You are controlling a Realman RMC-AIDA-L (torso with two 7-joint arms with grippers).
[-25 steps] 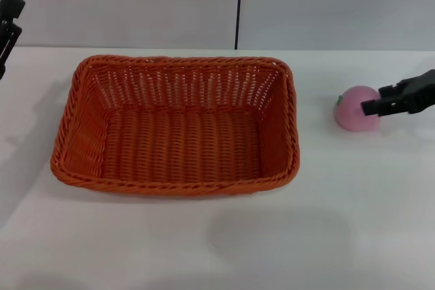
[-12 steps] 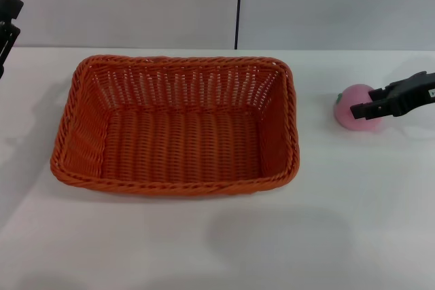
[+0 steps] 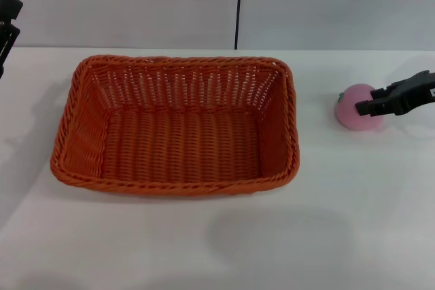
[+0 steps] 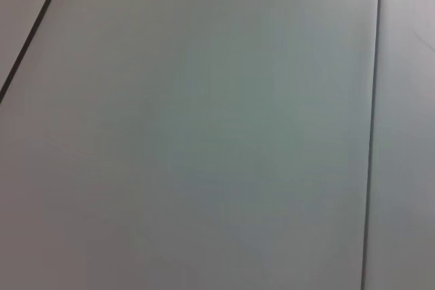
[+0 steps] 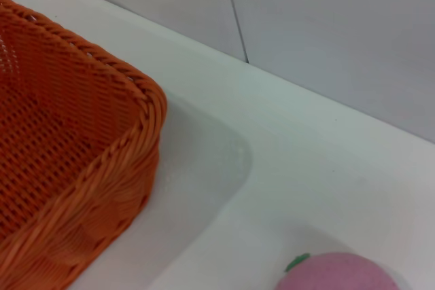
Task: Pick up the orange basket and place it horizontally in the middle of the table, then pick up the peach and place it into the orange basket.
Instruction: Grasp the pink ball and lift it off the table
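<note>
The orange basket (image 3: pixel 177 123) lies lengthwise across the middle of the white table (image 3: pixel 204 242), open side up and with nothing in it; its corner (image 5: pixel 81 134) also shows in the right wrist view. The pink peach (image 3: pixel 355 119) sits on the table to the basket's right, and the right wrist view catches its top with the green stem (image 5: pixel 340 273). My right gripper (image 3: pixel 365 100) reaches in from the right edge, open, its dark fingers over the peach's upper right side. My left gripper (image 3: pixel 8 22) is raised at the far left edge.
A grey wall with a dark vertical seam (image 3: pixel 238 5) runs behind the table. The left wrist view shows only grey panels. Bare white table lies in front of the basket and between the basket and the peach.
My right gripper slid slightly left and down over the peach's right side, then eased back slightly. The peach shifted very little. Basket and left arm stayed still.
</note>
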